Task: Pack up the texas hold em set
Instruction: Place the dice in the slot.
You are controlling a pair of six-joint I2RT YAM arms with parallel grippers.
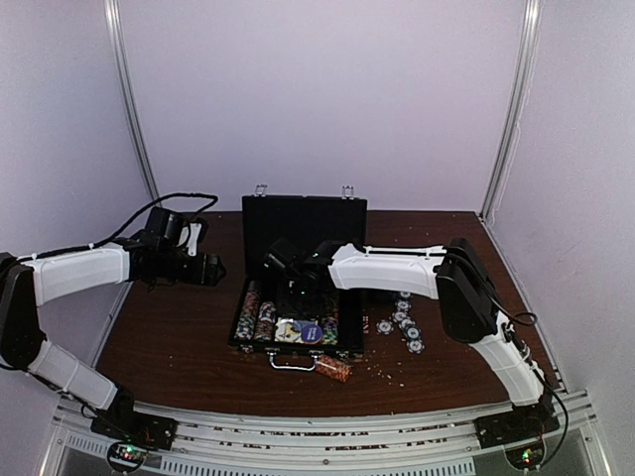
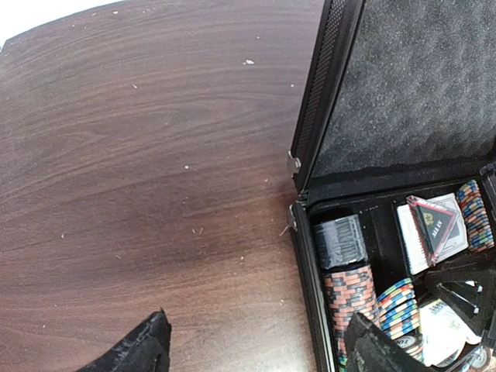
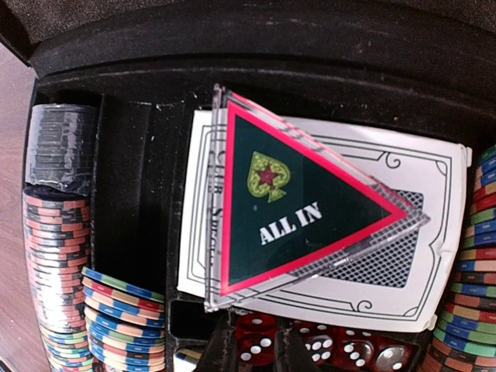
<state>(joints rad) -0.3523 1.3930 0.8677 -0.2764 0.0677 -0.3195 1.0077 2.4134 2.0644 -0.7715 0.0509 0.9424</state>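
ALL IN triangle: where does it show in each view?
Top external: not distinguishable; the right arm covers that part of the case.
Left wrist: ALL IN triangle at right, over the card deck.
Right wrist: triangle at centre, over the deck.
Shared landmark: orange-and-black chip row along the case's left wall.

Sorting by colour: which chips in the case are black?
The black stack at the lid end, far left, against orange-striped chips; other rows are multicoloured.

Black briefcase (image 1: 303, 223) holds striped multicoloured chips (image 3: 54, 256), red white-dotted dice (image 3: 256, 341) and a green, red-edged triangle (image 3: 294, 209).
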